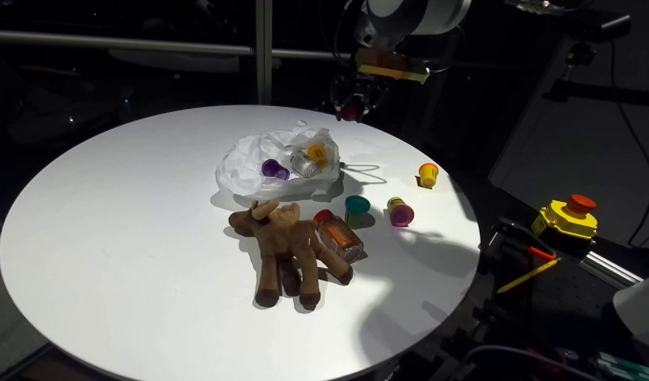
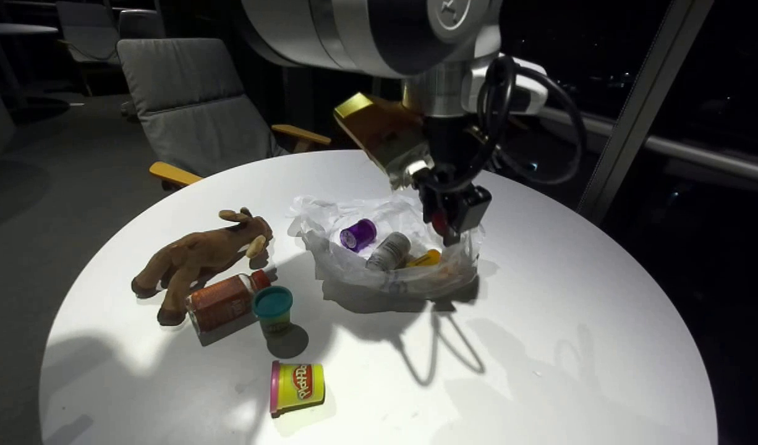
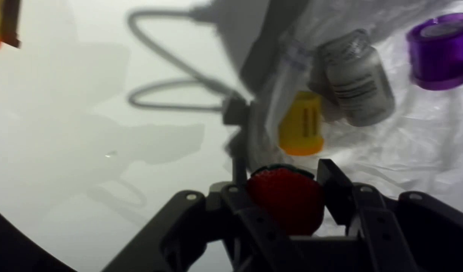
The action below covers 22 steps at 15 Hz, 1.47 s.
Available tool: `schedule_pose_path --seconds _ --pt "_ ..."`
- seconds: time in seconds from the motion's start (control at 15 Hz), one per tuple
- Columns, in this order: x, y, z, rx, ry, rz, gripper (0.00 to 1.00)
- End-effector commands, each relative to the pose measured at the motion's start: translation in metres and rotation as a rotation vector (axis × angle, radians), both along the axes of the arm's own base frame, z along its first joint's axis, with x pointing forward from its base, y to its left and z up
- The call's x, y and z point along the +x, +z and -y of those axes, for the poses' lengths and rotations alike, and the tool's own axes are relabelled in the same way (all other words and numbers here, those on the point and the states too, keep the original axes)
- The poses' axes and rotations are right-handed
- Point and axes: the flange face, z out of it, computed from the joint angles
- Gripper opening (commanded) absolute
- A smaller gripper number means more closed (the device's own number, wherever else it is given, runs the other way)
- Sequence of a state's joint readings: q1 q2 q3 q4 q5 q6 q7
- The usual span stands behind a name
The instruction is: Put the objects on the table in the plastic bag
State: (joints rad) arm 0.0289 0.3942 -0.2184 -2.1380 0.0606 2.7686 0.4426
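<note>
While above table (image 1: 144,317), tool (image 3: 283,185) nose-down.

In an exterior view, the arm (image 2: 354,37) extends from 12 o'clock, its wrist (image 2: 439,96) directed at 6 o'clock. In the wrist view, the gripper (image 3: 283,179) points to 12 o'clock; its two fingers (image 3: 335,192), opposed 9 to 3 o'clock, stand apart, gripping.
</note>
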Motion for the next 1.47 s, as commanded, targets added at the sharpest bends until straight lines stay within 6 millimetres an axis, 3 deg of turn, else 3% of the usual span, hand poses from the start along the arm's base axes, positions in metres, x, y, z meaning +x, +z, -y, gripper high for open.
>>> schedule_pose_path --seconds 0.0,0.33,0.67,0.73,0.8,1.0,1.2,1.4 --pt "0.038 0.004 -0.024 0.066 0.087 0.156 0.25" --pt "0.072 -0.016 -0.045 0.258 0.165 0.288 0.25" --pt "0.084 -0.041 -0.032 0.339 0.249 0.296 0.29" --pt "0.084 -0.045 -0.028 0.339 0.262 0.296 0.75" --pt "0.084 -0.048 -0.025 0.340 0.272 0.296 0.76" --pt "0.080 -0.044 -0.019 0.344 0.297 0.305 0.99" --pt "0.073 -0.021 -0.013 0.342 0.310 0.311 1.00" --pt "0.040 0.012 0.013 0.270 0.218 0.171 1.00"
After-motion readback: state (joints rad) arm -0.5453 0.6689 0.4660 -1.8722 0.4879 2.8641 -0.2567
